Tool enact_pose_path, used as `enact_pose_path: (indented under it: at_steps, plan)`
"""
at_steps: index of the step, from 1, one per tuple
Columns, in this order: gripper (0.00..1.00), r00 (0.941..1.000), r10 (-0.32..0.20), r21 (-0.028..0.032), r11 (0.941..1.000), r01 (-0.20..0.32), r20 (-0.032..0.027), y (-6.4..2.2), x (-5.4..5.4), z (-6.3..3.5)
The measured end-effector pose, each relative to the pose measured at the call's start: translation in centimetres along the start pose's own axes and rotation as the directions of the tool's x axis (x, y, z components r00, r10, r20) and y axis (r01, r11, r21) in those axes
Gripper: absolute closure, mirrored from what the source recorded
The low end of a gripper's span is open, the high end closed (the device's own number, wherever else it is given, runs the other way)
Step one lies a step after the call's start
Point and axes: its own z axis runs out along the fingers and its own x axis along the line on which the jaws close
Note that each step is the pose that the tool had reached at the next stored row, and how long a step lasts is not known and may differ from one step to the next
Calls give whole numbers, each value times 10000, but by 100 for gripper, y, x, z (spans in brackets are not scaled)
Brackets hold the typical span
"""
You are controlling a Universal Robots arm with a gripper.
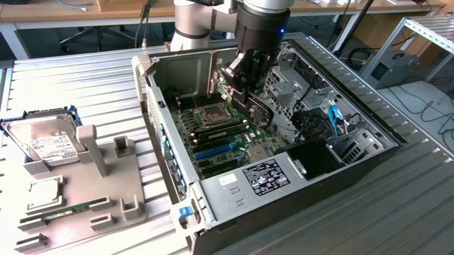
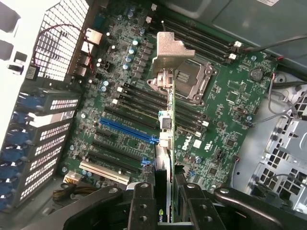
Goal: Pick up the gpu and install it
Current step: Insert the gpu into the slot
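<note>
An open case [image 1: 319, 207] lies on the desk [image 1: 78, 79], motherboard [image 2: 230, 96] exposed, with cables [image 1: 332, 118] crowding one side; a tray [image 1: 131, 191] holding a hard drive [image 1: 46, 143] sits well apart at the exterior view's left. The fingers [image 2: 144, 206] are clamped on the gpu [image 2: 165, 124], held edge-on above the motherboard (near the blue slot [image 2: 127, 130]). Its middle is hidden between the fingers; contact with the motherboard is unclear.

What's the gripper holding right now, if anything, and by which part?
The gripper holds the gpu, pinched across its flat faces near the middle of its upper edge, above the motherboard.
</note>
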Motion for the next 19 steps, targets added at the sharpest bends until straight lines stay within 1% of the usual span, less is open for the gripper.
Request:
enact_pose_path:
  at_steps: [11, 19]
  plan:
    - [74, 9993, -376, -11, 9993, 376, 14, 0, 0, 0]
    - [74, 9977, -675, -20, 9977, 675, 24, 0, 0, 0]
